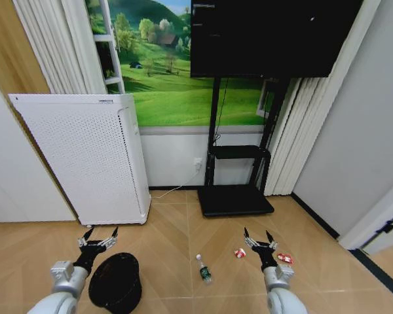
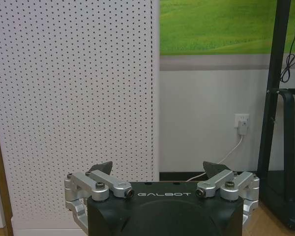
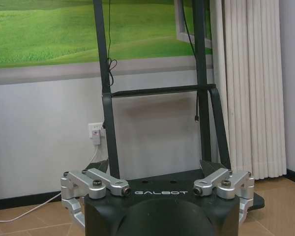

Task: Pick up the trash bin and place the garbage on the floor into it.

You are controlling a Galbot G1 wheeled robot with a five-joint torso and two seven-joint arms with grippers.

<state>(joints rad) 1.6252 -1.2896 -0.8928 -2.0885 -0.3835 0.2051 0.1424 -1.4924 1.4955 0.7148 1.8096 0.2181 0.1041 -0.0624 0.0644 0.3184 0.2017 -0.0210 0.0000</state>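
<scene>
Left gripper (image 1: pixel 98 236): held low over the wood floor on the left, fingers spread wide with nothing between them; from its wrist camera the fingertips (image 2: pixel 102 167) point at the perforated white panel.
Trash bin (image 1: pixel 115 282): a black mesh basket standing on the floor just below and slightly right of the left gripper, nearer the robot; from where I stand the claw looks just short of the rim, not touching it.
White appliance (image 1: pixel 85 157): a tall perforated box against the wall, behind the bin and the left gripper.
Bottle (image 1: pixel 204 269): clear with a green label, lying on the floor about midway between the two arms, well apart from the bin.
First wrapper (image 1: pixel 240 252): crumpled red and white, on the floor just left of the right gripper.
Right gripper (image 1: pixel 260 239): held low on the right, fingers splayed and holding nothing, facing the black TV stand (image 1: pixel 236 196).
Second wrapper (image 1: pixel 285 258): red and white, on the floor just right of the right gripper.
</scene>
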